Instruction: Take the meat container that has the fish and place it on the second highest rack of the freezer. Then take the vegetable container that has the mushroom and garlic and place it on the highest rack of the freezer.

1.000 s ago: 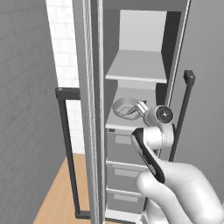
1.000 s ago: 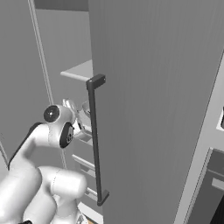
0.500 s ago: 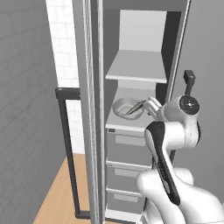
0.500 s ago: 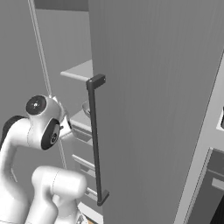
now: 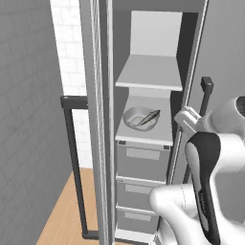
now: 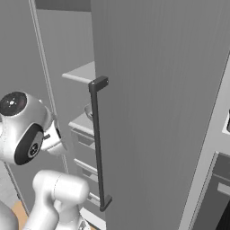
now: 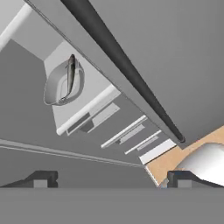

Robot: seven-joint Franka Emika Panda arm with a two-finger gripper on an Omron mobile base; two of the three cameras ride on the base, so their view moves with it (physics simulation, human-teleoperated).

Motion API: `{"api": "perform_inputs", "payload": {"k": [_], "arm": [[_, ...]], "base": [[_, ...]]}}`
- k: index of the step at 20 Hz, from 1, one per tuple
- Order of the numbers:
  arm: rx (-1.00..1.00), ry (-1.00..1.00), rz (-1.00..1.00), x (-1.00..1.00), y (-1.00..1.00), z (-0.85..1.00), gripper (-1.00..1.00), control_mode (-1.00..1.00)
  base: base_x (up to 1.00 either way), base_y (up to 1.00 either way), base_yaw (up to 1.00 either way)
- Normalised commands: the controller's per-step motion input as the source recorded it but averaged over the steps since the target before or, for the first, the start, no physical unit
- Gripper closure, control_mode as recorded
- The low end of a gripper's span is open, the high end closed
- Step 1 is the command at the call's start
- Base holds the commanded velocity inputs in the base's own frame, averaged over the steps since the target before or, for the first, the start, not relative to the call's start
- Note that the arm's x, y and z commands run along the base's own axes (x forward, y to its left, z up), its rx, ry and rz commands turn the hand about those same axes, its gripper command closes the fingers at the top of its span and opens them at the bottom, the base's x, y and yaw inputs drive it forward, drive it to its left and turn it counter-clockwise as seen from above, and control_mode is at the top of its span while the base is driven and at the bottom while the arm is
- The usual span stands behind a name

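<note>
The freezer (image 5: 143,158) stands with its door (image 6: 157,112) swung wide. The meat container (image 5: 140,118), a shallow grey tray, rests on the second highest rack (image 5: 163,128) above the grey drawers (image 5: 143,158), with the slim silvery fish (image 5: 148,117) lying across it. Above it is the highest rack (image 5: 150,72), bare. In the hand view the container (image 7: 51,87) and fish (image 7: 70,76) lie far off at upper left. My gripper (image 7: 111,180) is open with nothing between its fingers, and sits right of the shelf by the door edge (image 5: 183,116). The vegetable container with mushroom and garlic is out of view.
The door's long dark bar handle (image 6: 99,143) runs close beside my arm (image 6: 27,128). A second dark bar handle (image 5: 72,158) stands left of the cabinet, over wooden floor (image 5: 62,210). A dark-glassed oven column (image 6: 220,197) is at far right.
My arm has drawn back from the second highest rack and swung right toward the door. The container with the fish stays on that rack. The jaws stayed open.
</note>
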Motion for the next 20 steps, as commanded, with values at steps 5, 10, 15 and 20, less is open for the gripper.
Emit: {"api": "perform_inputs", "payload": {"k": [5, 10, 15, 20], "arm": [[-0.05, -0.06, 0.0, -0.88, 0.0, 0.31, -1.0, -1.0], [-0.02, -0.15, 0.01, -0.39, 0.0, 0.28, -1.0, 1.0], [0.0, 0.0, 0.0, 0.0, 0.0, 0.0, -1.0, 1.0], [0.0, 0.0, 0.0, 0.0, 0.0, 0.0, -1.0, 1.0]], "base": [[0.0, 0.0, 0.0], [-0.05, -0.02, 0.0], [-0.38, -0.52, 0.0], [-0.96, -0.56, 0.0]]}}
